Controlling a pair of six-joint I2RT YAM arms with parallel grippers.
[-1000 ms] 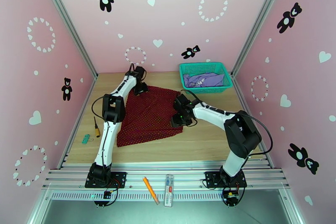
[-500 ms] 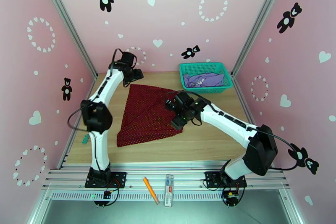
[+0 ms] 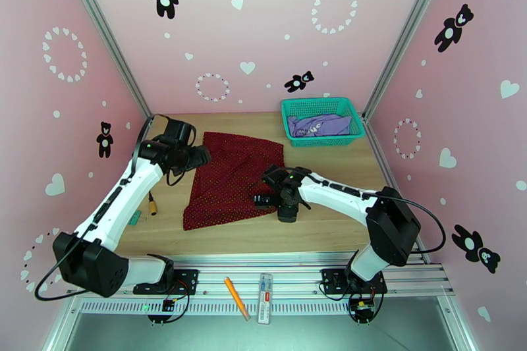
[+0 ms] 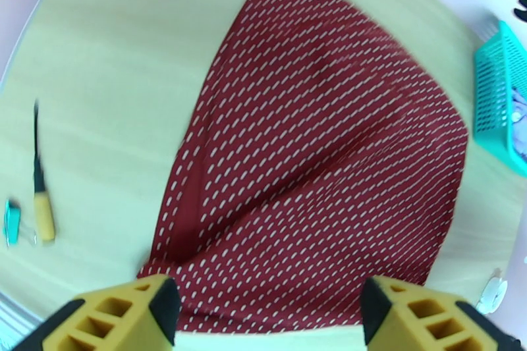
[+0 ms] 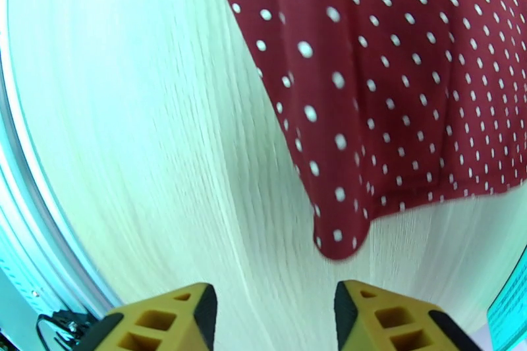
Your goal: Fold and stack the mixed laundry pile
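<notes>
Left hand (image 3: 196, 156) and right hand (image 3: 288, 215) gape empty beside the dark red cloth (image 3: 230, 178), basket (image 3: 323, 141) beyond.

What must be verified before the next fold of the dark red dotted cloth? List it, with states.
1. Dark red dotted cloth spread on wooden table: ok.
2. Left gripper open, empty: ok.
3. Right gripper open, empty, near the cloth's corner: ok.
4. Lavender-purple T-shirt out of teal plastic mesh basket: not ok, inside it.
5. Cloth crease-free: cannot tell.
</notes>
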